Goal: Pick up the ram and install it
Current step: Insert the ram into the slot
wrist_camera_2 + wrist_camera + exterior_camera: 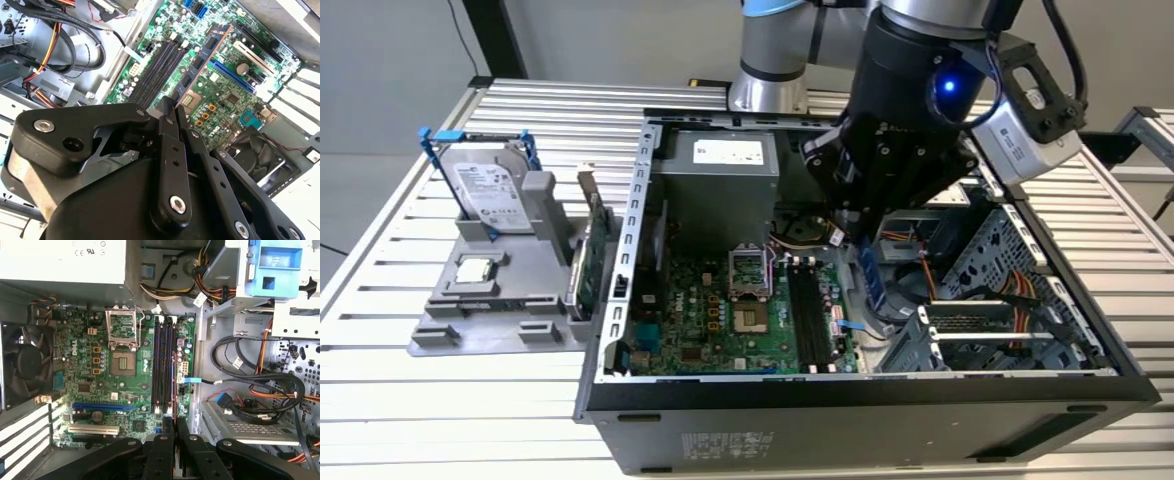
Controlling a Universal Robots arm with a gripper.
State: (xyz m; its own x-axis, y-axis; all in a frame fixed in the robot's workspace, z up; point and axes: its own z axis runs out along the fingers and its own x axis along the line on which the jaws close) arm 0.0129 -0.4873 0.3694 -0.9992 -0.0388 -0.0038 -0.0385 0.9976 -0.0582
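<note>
My gripper (862, 238) hangs inside the open computer case, shut on the ram (867, 278), a thin bluish stick that points down from between the fingers. The ram is held above the motherboard, close to the exterior view's right side of the black memory slots (809, 322), and it is apart from them. The first wrist view shows the ram edge-on (172, 390) (206, 59), running out from the closed fingertips (168, 429) over the row of long black slots (162, 365) (156, 67); the second shows its chip-covered face, beside the slots. The gripper (174, 424) (173, 107) has its two black fingers pressed together on the stick.
The CPU socket (123, 342) lies beside the slots and the silver power supply (715, 168) behind them. Bundled cables (260, 385) and a drive cage (987, 320) crowd the case's right side. On the table at the left, a grey stand (494, 320) holds a hard drive (494, 195) and a green card (594, 255).
</note>
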